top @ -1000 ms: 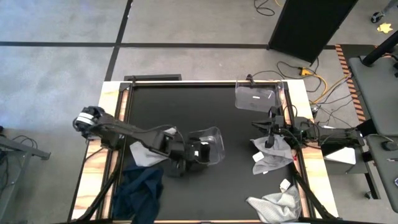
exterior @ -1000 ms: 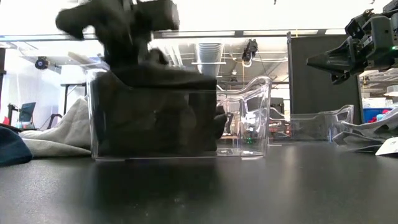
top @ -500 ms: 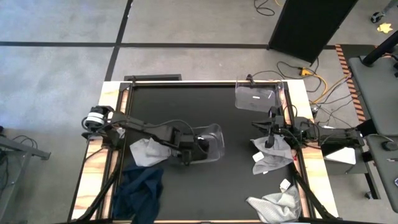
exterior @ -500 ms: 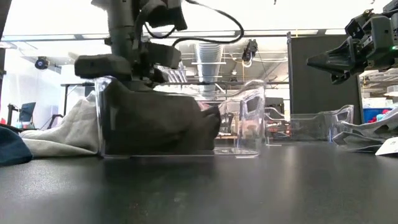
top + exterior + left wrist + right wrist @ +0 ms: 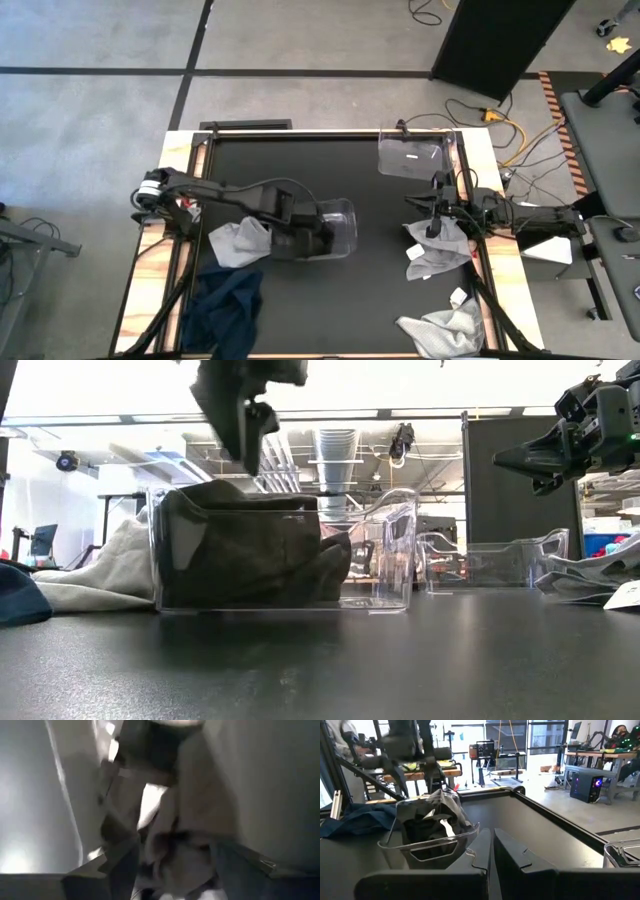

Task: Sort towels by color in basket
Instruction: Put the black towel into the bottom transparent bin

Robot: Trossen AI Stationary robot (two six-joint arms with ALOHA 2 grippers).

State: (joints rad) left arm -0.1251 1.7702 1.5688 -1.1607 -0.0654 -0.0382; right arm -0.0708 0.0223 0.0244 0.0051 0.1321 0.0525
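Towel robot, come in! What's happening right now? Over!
Left hand above clear bin. Black towel inside. Right hand waiting over grey towel. Nothing blocking.

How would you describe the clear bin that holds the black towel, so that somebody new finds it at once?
Start from the black table and look at its middle, just under the left claw. The clear bin sits there, with a light grey towel beside it. Only this bin holds a black towel; the other clear bin, at the far edge, has no towel.
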